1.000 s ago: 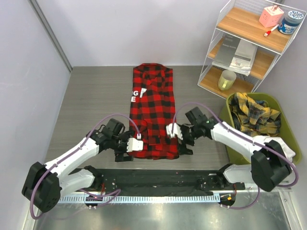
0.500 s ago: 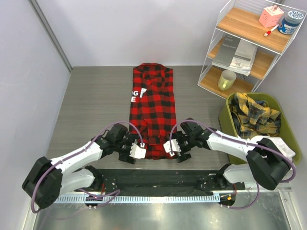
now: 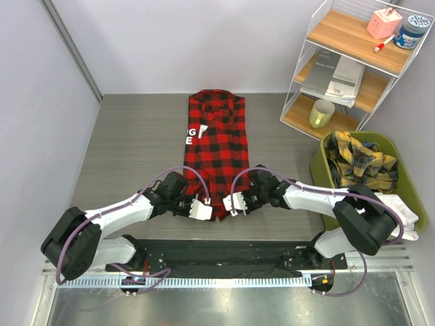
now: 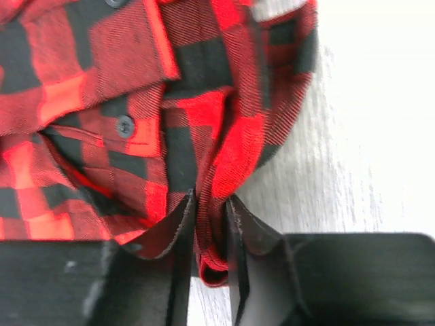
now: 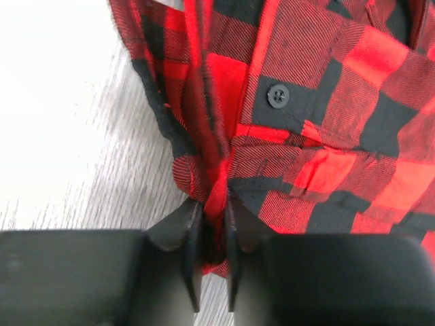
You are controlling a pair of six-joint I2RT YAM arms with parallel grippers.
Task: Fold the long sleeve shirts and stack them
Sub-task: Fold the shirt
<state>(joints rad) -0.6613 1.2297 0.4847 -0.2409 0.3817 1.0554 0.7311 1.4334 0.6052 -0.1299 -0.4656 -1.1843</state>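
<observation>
Lying on the table [image 3: 129, 156] in the top view, the flannel shirt [image 3: 217, 146] is pinched at its near hem by the left gripper [image 3: 202, 212] and right gripper [image 3: 232, 204], cloth being clamped between the jaws in each wrist view, so both corners are best lifted evenly and carried far.

Two white capital letters [image 3: 191, 136] stand at the left edge of the red-and-black checked shirt [image 3: 221, 163] that lies before me on the table [image 3: 136, 149]. I read a "G" and, just under it, an "E". Both sit right at the cloth's edge, so each line of lettering is cut off there. A small white mark just beside them is not legible to me. The print on the blue-lidded jar [image 3: 412, 30] and on the booklets [image 3: 343, 76] in the wire shelf [image 3: 319, 20] is too small to read.
</observation>
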